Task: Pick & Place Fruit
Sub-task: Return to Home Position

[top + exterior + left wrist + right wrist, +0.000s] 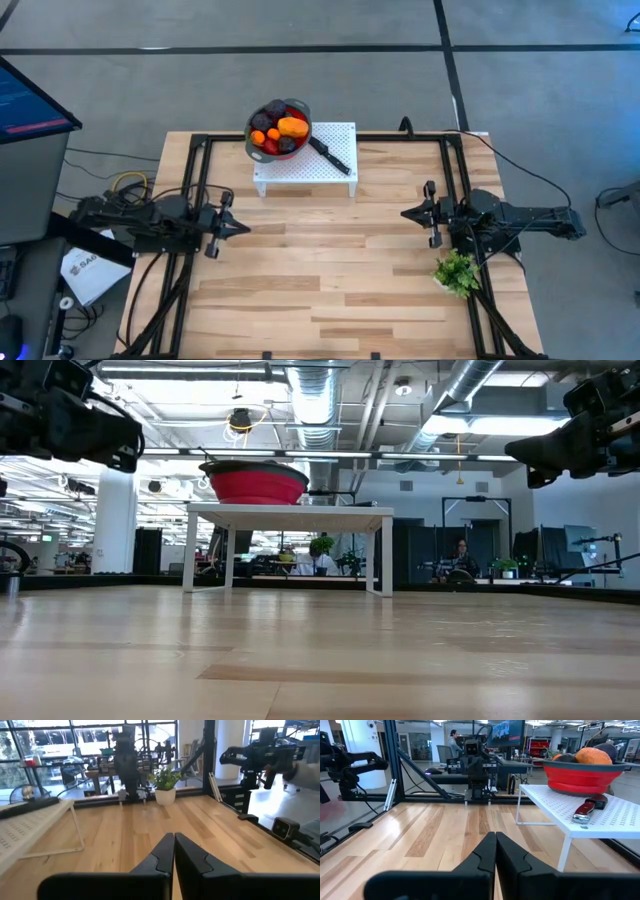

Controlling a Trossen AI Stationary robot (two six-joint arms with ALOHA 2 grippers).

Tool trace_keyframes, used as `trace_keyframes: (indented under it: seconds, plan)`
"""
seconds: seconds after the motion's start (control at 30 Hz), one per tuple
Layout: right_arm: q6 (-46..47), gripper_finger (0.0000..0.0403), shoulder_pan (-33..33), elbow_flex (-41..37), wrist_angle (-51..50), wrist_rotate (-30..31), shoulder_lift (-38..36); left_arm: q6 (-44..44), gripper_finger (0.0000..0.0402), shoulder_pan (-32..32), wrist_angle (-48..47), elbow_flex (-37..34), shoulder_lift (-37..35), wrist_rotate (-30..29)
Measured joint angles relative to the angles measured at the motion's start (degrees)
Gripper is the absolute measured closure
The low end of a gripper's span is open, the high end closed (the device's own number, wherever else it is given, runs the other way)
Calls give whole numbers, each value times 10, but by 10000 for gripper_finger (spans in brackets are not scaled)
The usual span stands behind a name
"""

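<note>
Plainly, one bowl (580,781) of fruit (592,756) sits beside one knife (589,807).

Fruit (593,755) heaped in the red bowl (580,777) on the white shelf (620,815) — knife (587,808) beside it, right gripper (495,836) closed.

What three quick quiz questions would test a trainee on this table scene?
1. True or false: the knife lies on the shelf beside the bowl.
2. The left pincer and right pincer are: A open, B shut, C gripping the knife.
3. Where is the fruit?
Key: 1 true; 2 B; 3 in the bowl.
</note>
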Motion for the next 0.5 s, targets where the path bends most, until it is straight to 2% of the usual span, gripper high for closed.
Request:
trace_keyframes:
  seconds: [0.5]
  plan:
    - [0, 403, 11, 0, 0, 4, -9, -1, 396, 0, 3, 0, 50, 0]
